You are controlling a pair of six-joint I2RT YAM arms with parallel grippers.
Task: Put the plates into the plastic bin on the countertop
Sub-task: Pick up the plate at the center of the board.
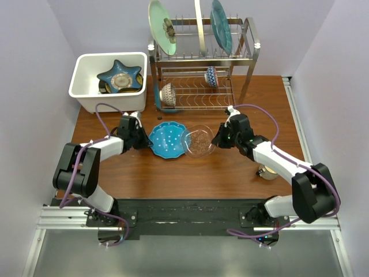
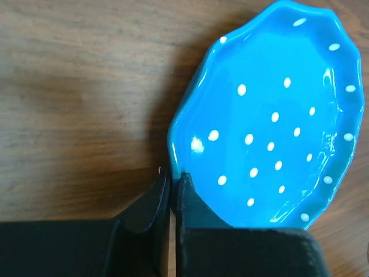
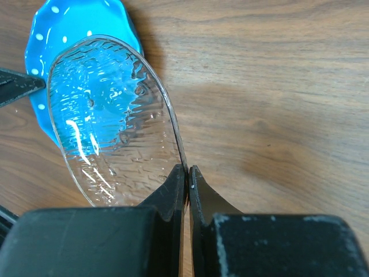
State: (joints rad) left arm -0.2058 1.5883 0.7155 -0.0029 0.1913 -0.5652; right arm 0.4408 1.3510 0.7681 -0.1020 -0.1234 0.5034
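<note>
Left end effector fingers pressed together on the near rim of the blue dotted plate, which lies flat mid-counter, a bit toward the left edge. Right end effector also pinched shut, on the rim of the clear glass plate; the glass plate sits just right of the blue one and overlaps its edge. Plastic bin at the far left corner already holds the star-shaped plate on top of another dark plate, mostly hidden. Teal plate stands upright in the dish rack at the far edge. Judgement: roughly two plates in, at least three left; blue plate not yet lifted, glass plate already tilted up.
</note>
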